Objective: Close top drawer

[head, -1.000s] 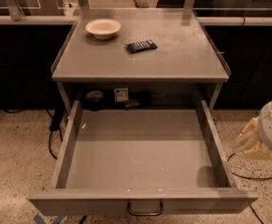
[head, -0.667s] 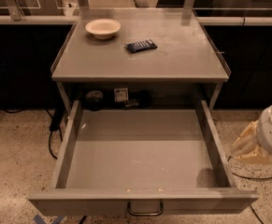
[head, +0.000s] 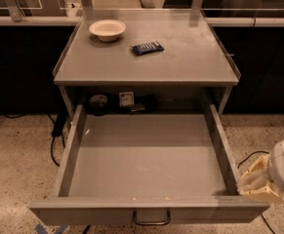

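The top drawer [head: 146,155] is a wide grey metal tray pulled far out from under the grey cabinet top [head: 180,57]. It looks empty inside. Its front panel [head: 83,214] runs along the bottom edge of the view, with a small wire pull [head: 152,218] at its centre. My gripper [head: 261,182], pale with a white rounded housing, hangs at the lower right, just outside the drawer's right front corner and apart from the pull. The lower drawers are hidden below.
A cream bowl [head: 107,29] and a dark blue snack packet [head: 147,48] lie on the cabinet top. Small dark items [head: 98,104] sit in the recess behind the drawer. Black cables [head: 53,140] trail on the speckled floor at the left, another at the right [head: 251,156].
The gripper has moved clearly lower; the drawer has not moved.
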Action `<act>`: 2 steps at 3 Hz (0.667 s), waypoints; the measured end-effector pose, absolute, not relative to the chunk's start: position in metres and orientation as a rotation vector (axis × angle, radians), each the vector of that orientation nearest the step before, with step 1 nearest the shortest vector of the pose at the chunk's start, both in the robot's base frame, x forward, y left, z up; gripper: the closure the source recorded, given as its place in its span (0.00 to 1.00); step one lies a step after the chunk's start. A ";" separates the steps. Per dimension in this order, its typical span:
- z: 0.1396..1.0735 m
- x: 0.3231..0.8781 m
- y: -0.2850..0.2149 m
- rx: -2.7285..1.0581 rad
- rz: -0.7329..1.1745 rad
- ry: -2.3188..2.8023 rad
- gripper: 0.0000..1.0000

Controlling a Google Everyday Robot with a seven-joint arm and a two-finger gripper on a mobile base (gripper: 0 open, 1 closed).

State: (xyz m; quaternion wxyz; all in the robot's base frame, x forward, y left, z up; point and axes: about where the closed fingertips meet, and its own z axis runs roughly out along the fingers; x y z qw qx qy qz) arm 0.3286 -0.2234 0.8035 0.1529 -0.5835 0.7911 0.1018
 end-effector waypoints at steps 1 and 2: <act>0.788 0.308 -0.214 -1.645 0.404 2.286 1.00; 0.771 0.291 -0.203 -1.650 0.429 2.266 1.00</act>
